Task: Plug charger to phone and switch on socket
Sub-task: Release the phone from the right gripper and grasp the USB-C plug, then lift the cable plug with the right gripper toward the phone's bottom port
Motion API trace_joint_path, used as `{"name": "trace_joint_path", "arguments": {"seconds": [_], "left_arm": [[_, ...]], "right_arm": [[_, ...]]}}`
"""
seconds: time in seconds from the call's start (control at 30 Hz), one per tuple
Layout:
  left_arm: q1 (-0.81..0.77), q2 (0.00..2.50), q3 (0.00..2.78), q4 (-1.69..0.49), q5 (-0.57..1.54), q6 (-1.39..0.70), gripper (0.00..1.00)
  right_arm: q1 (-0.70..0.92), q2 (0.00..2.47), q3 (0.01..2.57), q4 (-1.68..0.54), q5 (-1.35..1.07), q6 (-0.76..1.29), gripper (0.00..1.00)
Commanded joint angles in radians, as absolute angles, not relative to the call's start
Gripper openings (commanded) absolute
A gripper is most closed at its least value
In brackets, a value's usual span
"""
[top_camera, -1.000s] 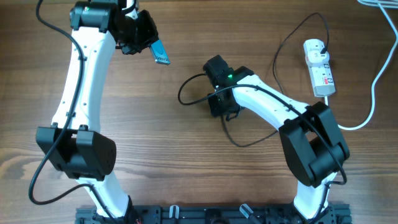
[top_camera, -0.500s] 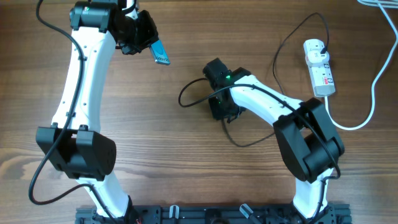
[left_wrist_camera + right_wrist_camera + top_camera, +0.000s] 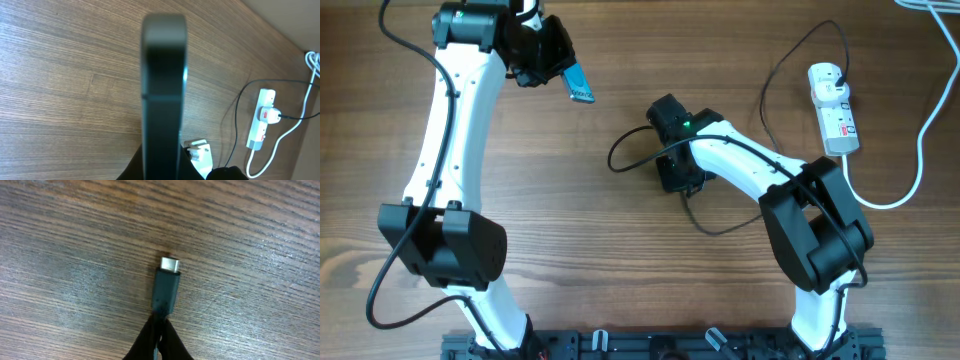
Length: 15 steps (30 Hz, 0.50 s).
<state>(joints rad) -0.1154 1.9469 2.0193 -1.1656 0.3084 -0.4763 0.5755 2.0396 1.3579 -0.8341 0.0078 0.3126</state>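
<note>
Left gripper (image 3: 558, 68) clamped on phone (image 3: 579, 85), held above the table (image 3: 620, 270) near its far-left corner. Right gripper (image 3: 159, 330) pinches charger (image 3: 166, 287) just behind the connector tip, mid-table. Socket (image 3: 833, 110) lies near far-right corner.

The left arm (image 3: 448, 140) stretches far forward, the left gripper (image 3: 558, 68) clamped tight. The right arm (image 3: 752, 166) bends inward, the right gripper (image 3: 678, 172) pinched closed.
</note>
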Motion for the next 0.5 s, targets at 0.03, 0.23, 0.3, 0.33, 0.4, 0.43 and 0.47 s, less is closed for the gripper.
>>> {"name": "trace_joint_path", "arguments": {"seconds": [0.03,0.23,0.3,0.33,0.4,0.43,0.47], "left_arm": [[-0.116,1.943,2.027,-1.156,0.332,-0.480,0.04],[-0.118,1.943,2.027,-1.153,0.333,-0.479,0.04],[-0.120,1.943,2.027,-1.148,0.336,-0.479,0.04],[-0.120,1.943,2.027,-1.144,0.344,-0.479,0.04],[-0.120,1.943,2.027,-1.127,0.393,-0.478,0.04],[-0.120,1.943,2.027,-1.116,0.413,-0.477,0.04],[-0.120,1.943,2.027,-1.103,0.431,-0.475,0.04]], "right_arm": [[0.579,2.061,1.357,-0.847,-0.032,0.318,0.04],[0.579,2.045,1.364,-0.841,-0.062,0.322,0.04],[0.579,2.035,1.366,-0.838,-0.070,0.325,0.04],[0.579,2.029,1.370,-0.838,-0.075,0.325,0.04],[0.579,2.014,1.383,-0.838,-0.076,0.326,0.04],[0.579,1.998,1.391,-0.838,-0.076,0.342,0.04],[0.579,1.983,1.395,-0.838,-0.077,0.344,0.04]]}}
